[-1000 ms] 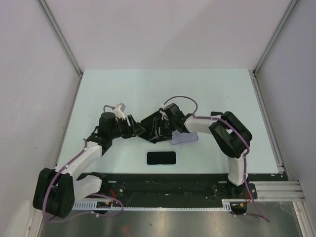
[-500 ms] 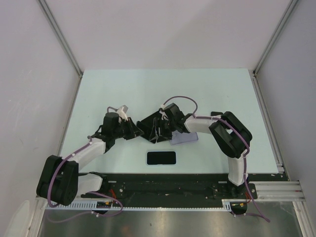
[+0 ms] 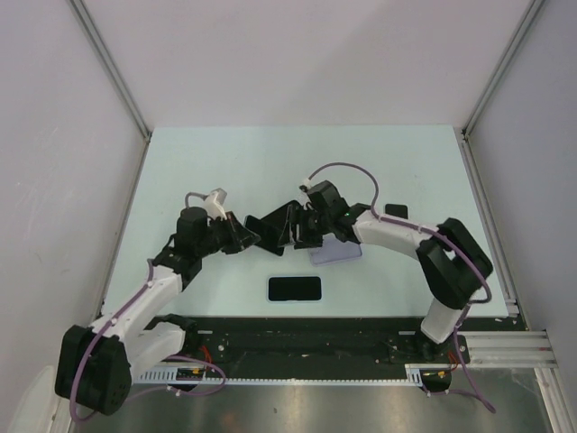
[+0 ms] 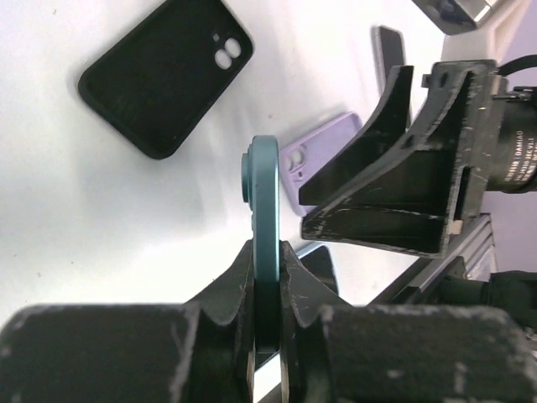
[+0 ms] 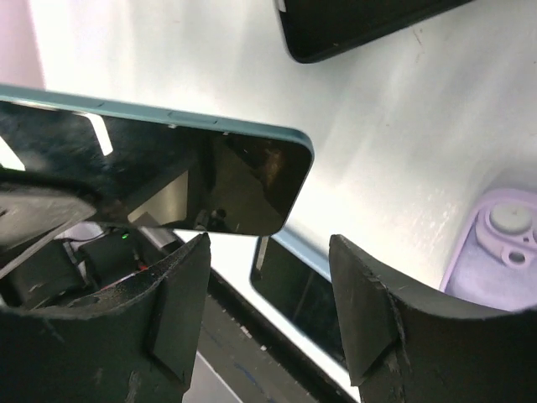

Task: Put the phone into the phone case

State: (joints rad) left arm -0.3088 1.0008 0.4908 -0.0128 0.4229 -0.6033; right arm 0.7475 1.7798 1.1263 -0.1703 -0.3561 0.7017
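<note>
Since a second ago, the left claw (image 4: 267, 252) has snapped shut, and the right arm's elbow has swung out to its own side. We now see the left claw clamped tight on a teal-edged phone (image 4: 265, 193). It grips the phone's lower end between both fingers, so the phone stands on edge, lifted off the pale tabletop (image 3: 225, 162).

The right claw (image 5: 268, 252) faces the left claw head-on, its two fingers spread wide and holding nothing. The free end of the phone reaches toward the gap between them. From the right wrist camera it does not seem to touch either finger. From the left wrist camera, one right finger (image 4: 394, 185) stands just beside the phone, with a strip of tabletop showing between them.

A black phone case (image 3: 294, 289) lies flat on the tabletop on the far side of both claws, away from the arm bases and apart from them. A purple phone case (image 3: 338, 251) lies flat just under the right claw's wrist, its camera cutouts showing. The phone is in neither case.
</note>
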